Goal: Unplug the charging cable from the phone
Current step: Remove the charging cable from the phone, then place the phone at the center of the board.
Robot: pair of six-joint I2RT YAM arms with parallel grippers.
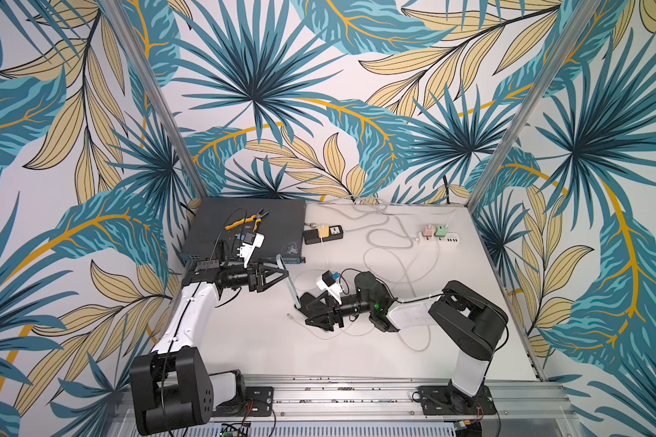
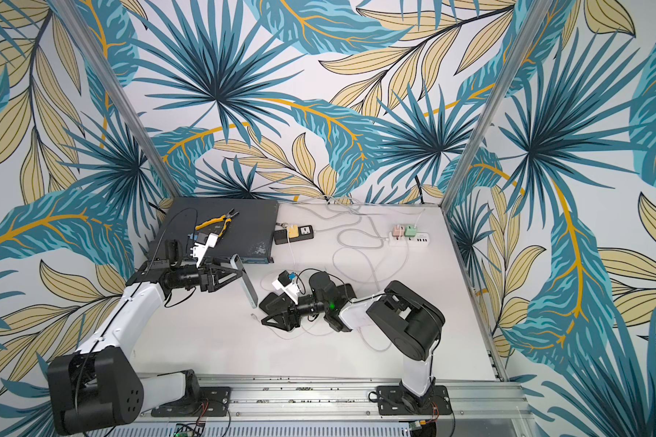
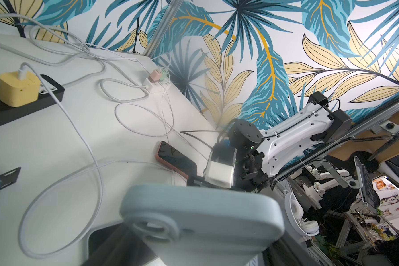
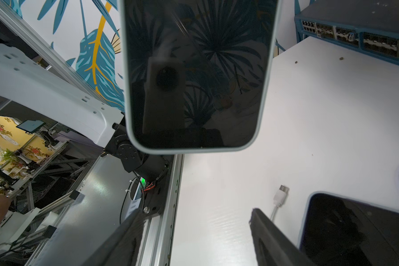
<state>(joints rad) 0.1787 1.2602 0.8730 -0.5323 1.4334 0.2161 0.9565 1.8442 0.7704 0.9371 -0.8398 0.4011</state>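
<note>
My left gripper (image 1: 285, 275) is shut on the phone (image 1: 288, 282), which has a pale blue-grey case and hangs on edge above the table in both top views. In the left wrist view the phone's back (image 3: 203, 225) hides the jaws. The right wrist view shows its dark screen (image 4: 194, 80). The white charging cable's plug (image 4: 280, 195) lies loose on the table, apart from the phone (image 2: 244, 282), just beside my right gripper (image 4: 196, 213). That right gripper (image 1: 306, 311) is open with nothing between its fingers. In both top views the plug (image 1: 289, 315) sits a little below the phone's lower end.
A second phone (image 3: 173, 159) lies flat by the right gripper. At the back left a dark network switch (image 1: 243, 227) carries pliers (image 1: 247, 219). A black power strip with a yellow charger (image 1: 323, 232), a white strip with pink and green chargers (image 1: 438, 236) and looping cables (image 1: 387, 242) fill the back.
</note>
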